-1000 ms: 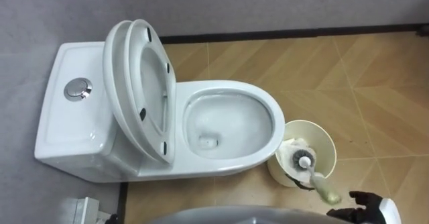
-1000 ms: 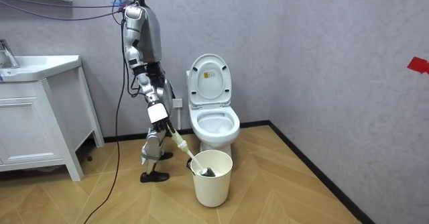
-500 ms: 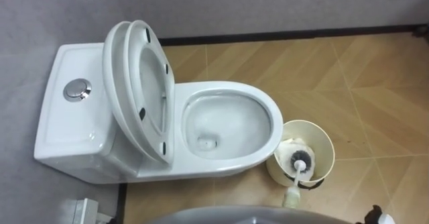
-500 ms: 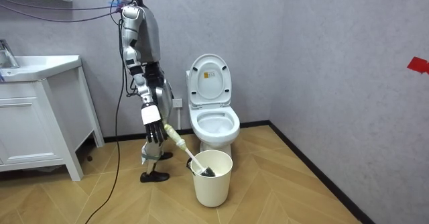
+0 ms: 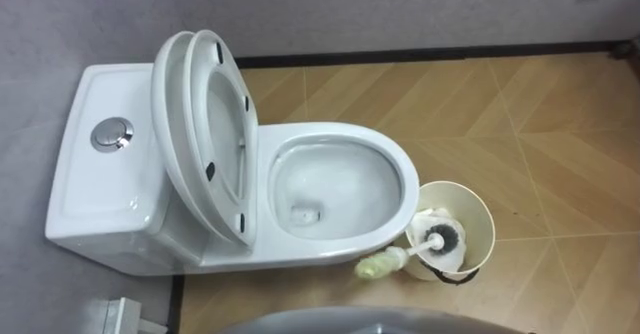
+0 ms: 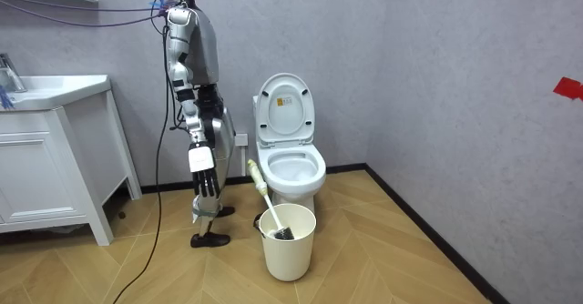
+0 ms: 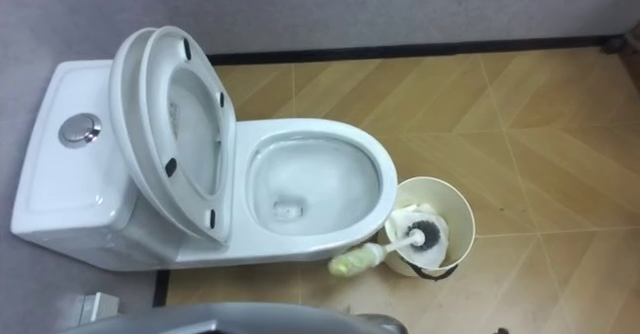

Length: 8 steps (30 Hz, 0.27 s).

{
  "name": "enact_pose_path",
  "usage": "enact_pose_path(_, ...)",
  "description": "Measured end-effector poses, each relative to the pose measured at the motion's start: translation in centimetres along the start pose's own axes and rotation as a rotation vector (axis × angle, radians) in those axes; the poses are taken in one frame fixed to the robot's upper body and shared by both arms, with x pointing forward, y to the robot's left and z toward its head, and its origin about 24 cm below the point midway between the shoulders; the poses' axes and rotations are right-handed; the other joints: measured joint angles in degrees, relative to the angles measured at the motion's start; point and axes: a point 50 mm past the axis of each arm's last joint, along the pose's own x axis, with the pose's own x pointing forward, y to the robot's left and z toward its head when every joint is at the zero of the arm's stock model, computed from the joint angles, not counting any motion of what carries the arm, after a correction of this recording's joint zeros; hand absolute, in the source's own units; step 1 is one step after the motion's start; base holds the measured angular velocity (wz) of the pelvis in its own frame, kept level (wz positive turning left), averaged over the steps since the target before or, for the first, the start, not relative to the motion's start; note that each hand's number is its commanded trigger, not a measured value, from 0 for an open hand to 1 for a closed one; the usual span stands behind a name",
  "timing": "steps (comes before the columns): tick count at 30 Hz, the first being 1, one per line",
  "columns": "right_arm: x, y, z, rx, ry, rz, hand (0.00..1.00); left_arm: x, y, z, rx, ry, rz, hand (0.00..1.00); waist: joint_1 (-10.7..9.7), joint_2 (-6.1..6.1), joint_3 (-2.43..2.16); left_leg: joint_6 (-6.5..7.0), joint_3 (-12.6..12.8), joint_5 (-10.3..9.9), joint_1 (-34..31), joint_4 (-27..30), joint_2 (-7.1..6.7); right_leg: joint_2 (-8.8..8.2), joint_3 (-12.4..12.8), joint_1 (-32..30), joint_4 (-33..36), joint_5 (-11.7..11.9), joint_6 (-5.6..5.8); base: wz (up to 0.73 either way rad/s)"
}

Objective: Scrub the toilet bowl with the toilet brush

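Leaning brush (image 5: 398,258) in bin (image 5: 489,214) beside toilet rim (image 5: 409,172), open floor (image 5: 540,124) beyond

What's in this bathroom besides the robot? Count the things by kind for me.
Toilet: 1
Brush: 1
Bin: 1
Sink cabinet: 1
Total: 4

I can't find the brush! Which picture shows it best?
The left eye view: the brush is close, its head in the bin, handle leaning over the rim. The right eye view shows the same. The room view shows it small and slanted.
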Motion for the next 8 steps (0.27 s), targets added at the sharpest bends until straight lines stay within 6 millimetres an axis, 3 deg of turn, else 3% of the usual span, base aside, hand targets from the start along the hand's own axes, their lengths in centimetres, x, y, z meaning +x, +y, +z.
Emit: enact_pose_path(8,-0.5,1.9,-3.1,0.026,0.196,0.267,0.0,0.1,-0.1,-0.3,0.008,0.036,-0.035,0.0,0.25,0.07,0.19,0.02,-0.72,-0.03,1.03,-0.1,-0.03,0.03,-0.26,1.51,-0.65,0.03,0.06,0.02)
